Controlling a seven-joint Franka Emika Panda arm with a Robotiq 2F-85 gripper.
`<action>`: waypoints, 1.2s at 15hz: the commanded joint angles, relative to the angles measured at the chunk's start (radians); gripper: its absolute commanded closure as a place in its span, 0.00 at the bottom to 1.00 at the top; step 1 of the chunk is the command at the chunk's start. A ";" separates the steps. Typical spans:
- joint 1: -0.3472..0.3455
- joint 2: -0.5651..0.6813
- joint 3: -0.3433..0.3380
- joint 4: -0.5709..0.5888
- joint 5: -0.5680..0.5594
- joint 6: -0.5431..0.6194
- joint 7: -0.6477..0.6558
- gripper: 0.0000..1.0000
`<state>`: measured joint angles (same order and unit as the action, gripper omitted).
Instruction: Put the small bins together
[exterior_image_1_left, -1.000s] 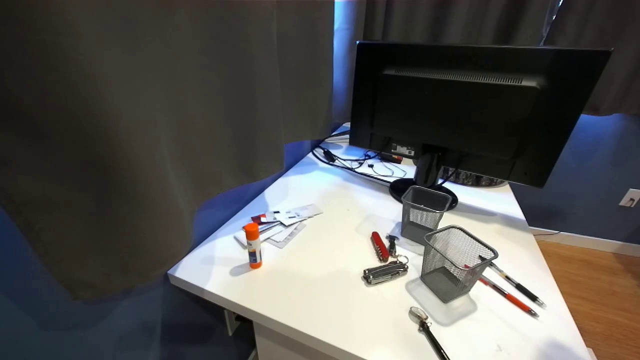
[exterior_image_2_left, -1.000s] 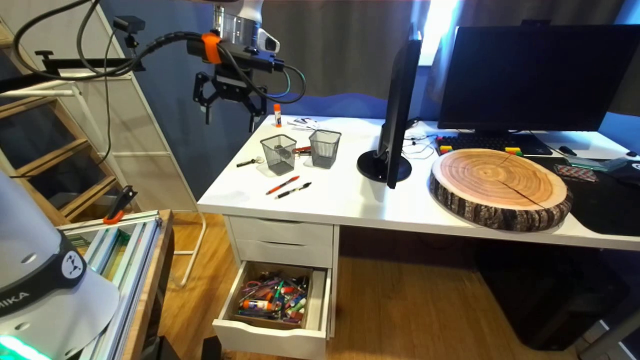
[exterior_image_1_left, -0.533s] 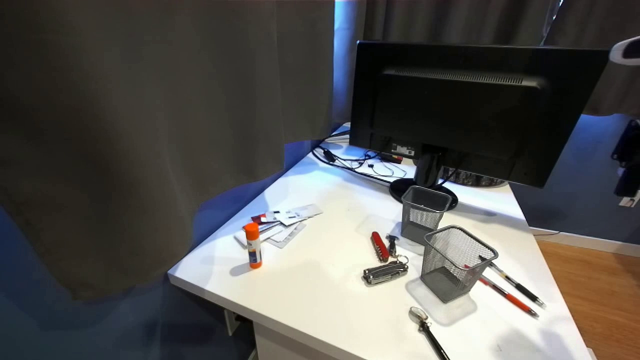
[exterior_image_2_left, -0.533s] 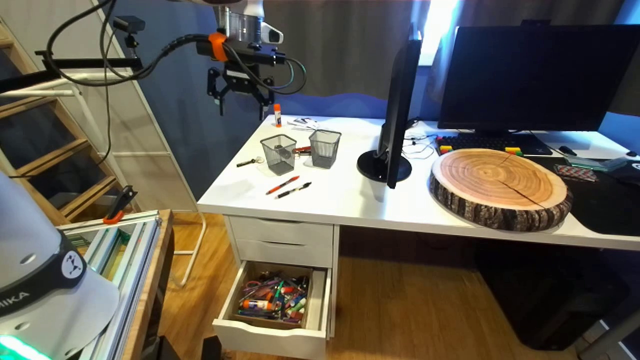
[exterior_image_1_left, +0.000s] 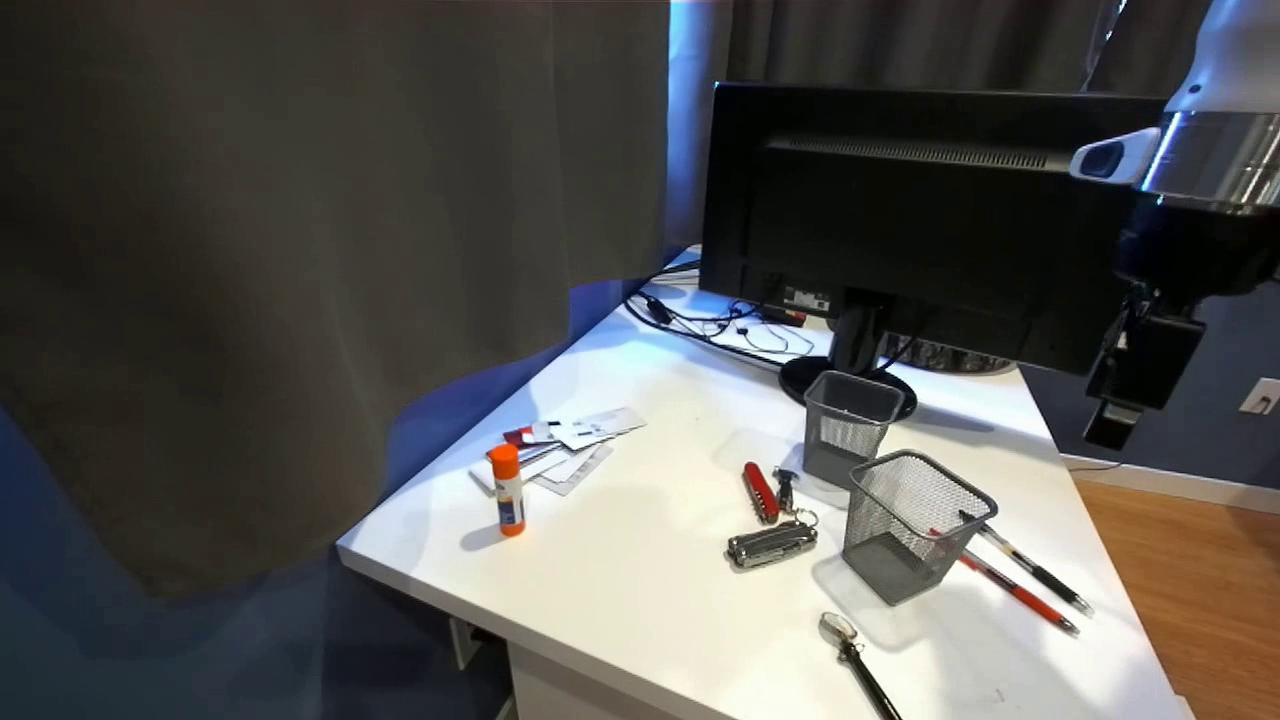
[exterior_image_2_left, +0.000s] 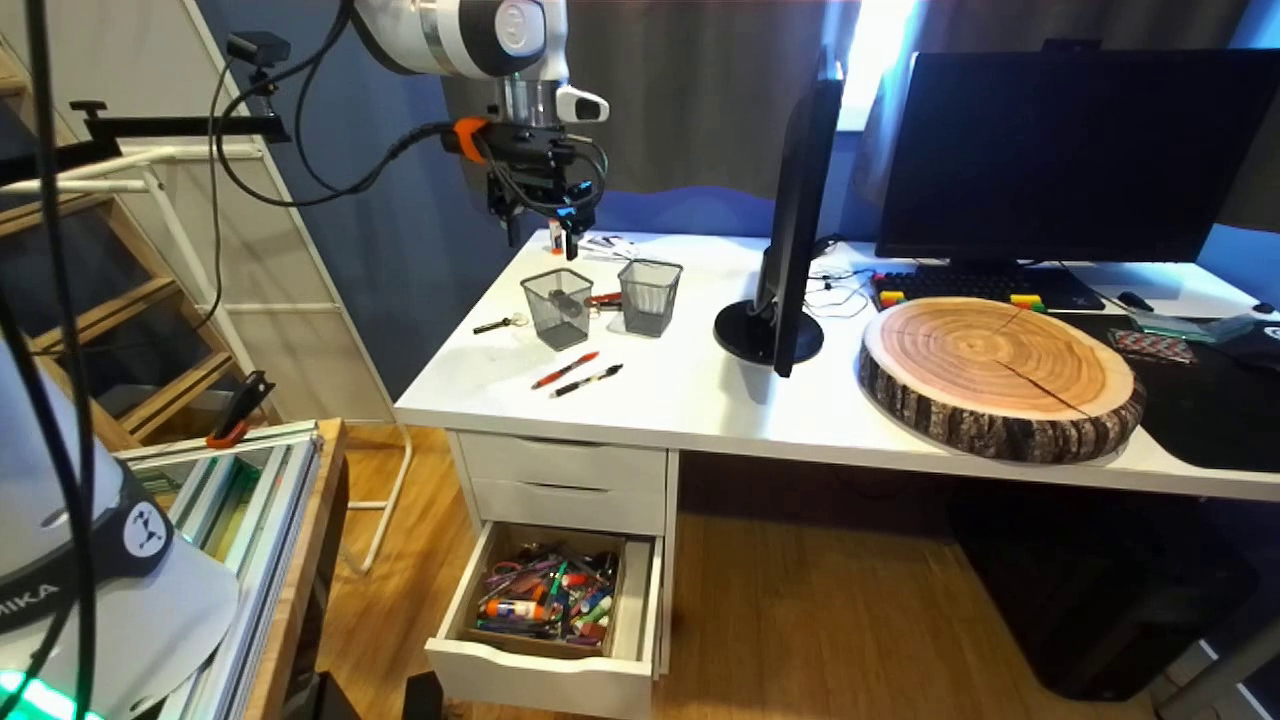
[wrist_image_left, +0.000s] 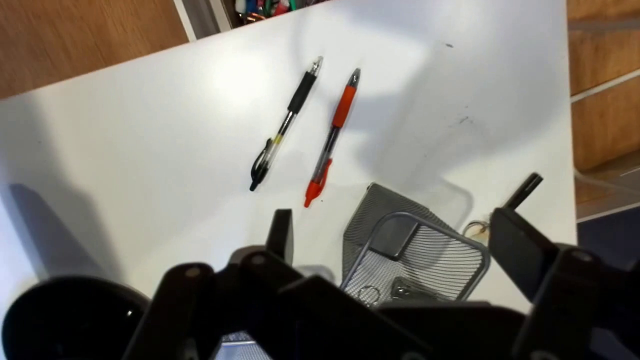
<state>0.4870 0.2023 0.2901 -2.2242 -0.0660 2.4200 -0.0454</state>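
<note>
Gripper (wrist_image_left: 400, 239) hangs above the desk (exterior_image_1_left: 640, 610), released; its two fingers (wrist_image_left: 283, 232) stand wide apart. Pen-side bin (exterior_image_2_left: 558, 312) and monitor-side bin (exterior_image_2_left: 648, 298) both stand upright on the desk, just beside each other, a narrow gap between them. Pen-side bin, grey see-through mesh with tapered sides, lies lower than the tool: in the wrist view its rim shows between the fingers, the gripper body covering part of it. Whether it stands directly beneath cannot be told. Monitor-side bin stands near the black monitor (exterior_image_1_left: 920, 230); in the wrist view a sliver of mesh shows past the gripper at the bottom edge, the rest being hidden. In an exterior view, one finger (exterior_image_1_left: 1140, 365) appears to the right of both bins and higher than their rims, well apart from each. Black pen (wrist_image_left: 282, 125) and red pen (wrist_image_left: 332, 137) lie on the desk beside the pen-side bin, the red pen nearer to it. Red pocket knife (exterior_image_1_left: 759, 493) and metal multi-tool (exterior_image_1_left: 772, 545) lie on the opposite side of the bins from the pens. Black item with a ring end (exterior_image_1_left: 867, 676) lies near the pen-side bin, toward the end of the desk.
</note>
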 joint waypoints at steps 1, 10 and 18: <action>0.012 0.106 0.001 0.093 -0.072 0.008 0.232 0.00; 0.013 0.266 -0.005 0.169 -0.080 0.181 0.193 0.00; 0.007 0.353 -0.018 0.216 -0.073 0.227 0.135 0.11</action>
<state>0.4924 0.5146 0.2779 -2.0440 -0.1251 2.6298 0.1142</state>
